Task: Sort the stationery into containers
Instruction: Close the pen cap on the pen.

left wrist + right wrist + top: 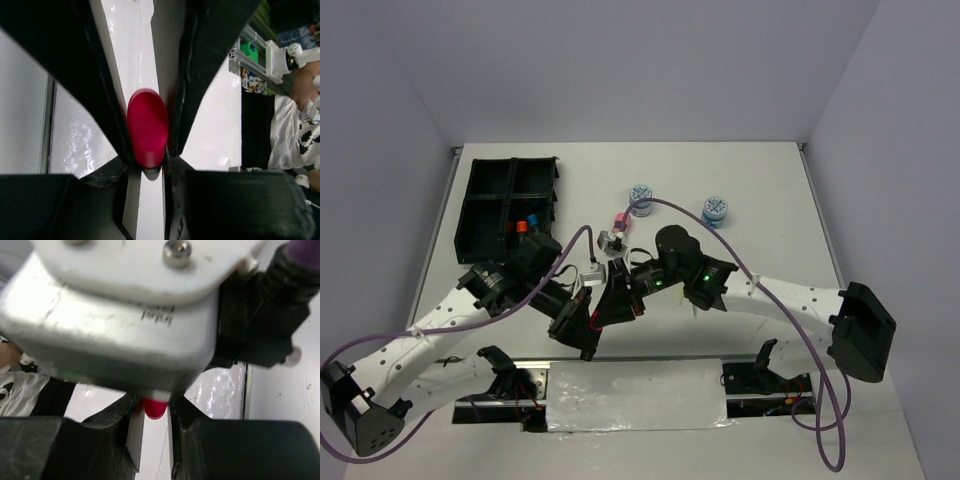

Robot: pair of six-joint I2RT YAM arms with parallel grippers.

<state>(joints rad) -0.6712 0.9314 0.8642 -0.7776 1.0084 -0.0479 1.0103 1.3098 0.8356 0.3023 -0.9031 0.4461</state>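
Red marker cap in left gripper; "intel" on silver camera

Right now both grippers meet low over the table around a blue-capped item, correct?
Not blue: it is red. The left wrist view shows the red item at the left gripper's fingertips. The grippers do meet around it, but well above the table, not low over it.

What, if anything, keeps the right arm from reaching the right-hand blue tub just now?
Probably not yet. The way to the tub looks open, but the right gripper seems shut on a red marker that the left gripper also holds, so it is busy.
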